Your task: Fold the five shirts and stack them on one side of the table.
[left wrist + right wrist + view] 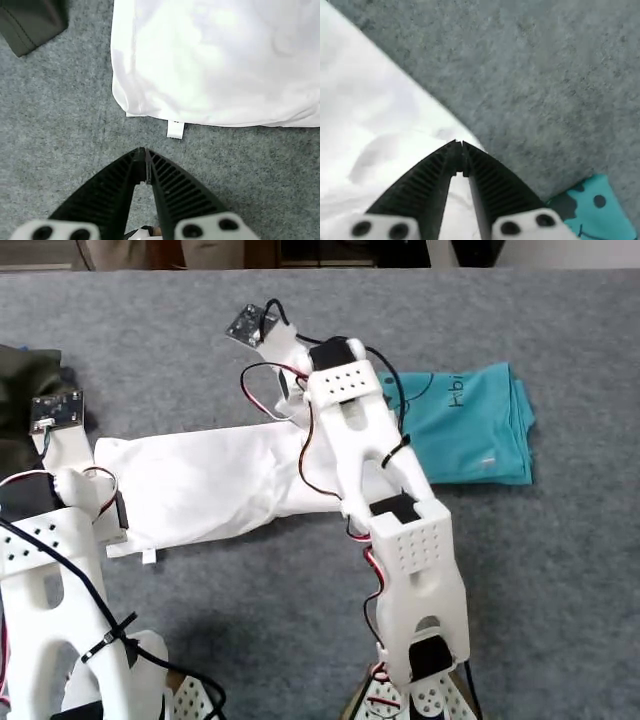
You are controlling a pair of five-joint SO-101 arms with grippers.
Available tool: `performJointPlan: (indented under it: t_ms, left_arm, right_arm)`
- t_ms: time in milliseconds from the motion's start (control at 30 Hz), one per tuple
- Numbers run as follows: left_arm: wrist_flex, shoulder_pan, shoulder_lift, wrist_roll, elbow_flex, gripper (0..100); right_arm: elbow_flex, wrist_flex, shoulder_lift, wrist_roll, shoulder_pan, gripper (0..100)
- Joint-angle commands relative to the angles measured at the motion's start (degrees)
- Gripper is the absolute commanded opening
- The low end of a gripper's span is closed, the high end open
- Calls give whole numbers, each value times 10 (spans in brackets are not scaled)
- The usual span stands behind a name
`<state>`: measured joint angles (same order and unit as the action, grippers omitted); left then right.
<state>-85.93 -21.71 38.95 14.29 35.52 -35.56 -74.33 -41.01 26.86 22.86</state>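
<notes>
Two robot arms work over a grey desk strewn with shirts. A white shirt lies spread lengthwise across the middle of the desk, rumpled and not yet squared. A teal shirt, already folded, sits at the white shirt's far right end, and the right arm crosses where the two meet. A dark olive garment is bunched at the desk's left edge.

The left pincer hangs with its jaws closed tip to tip and holds nothing. It sits over bare desk just short of the white shirt's hem, near a small label tab that pokes out from that hem. The dark garment lies off to one side.

The right pincer is also pressed shut, its tips at the very edge of the white shirt. Whether any cloth is caught between them cannot be told. A corner of the teal shirt lies close by.
</notes>
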Motion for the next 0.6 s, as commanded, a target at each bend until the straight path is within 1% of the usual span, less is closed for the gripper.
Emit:
performJointPlan:
  t_ms: [0,100,167,233,333,400,467,567]
  left_arm:
    - [6,-41,7,3,-62,33]
    - [18,-90,-22,-1,-107,128]
    - [29,-105,-67,0,-141,165]
    - [39,-107,-131,2,-175,165]
    - [38,-98,-251,2,-231,168]
    - [32,-95,-337,3,-272,169]
    - [8,-91,-411,3,-316,169]
    - [-30,-91,-502,3,-396,169]
  right_arm:
    - [-41,-75,22,-4,-5,2]
    - [-53,-135,53,-4,-23,2]
    - [-66,-189,99,-6,-24,2]
    - [-80,-242,161,-5,-10,2]
    - [-78,-269,242,-4,-12,2]
    - [-48,-270,283,-4,-30,2]
    - [-3,-270,311,-2,-55,2]
    - [92,-264,346,36,-93,2]
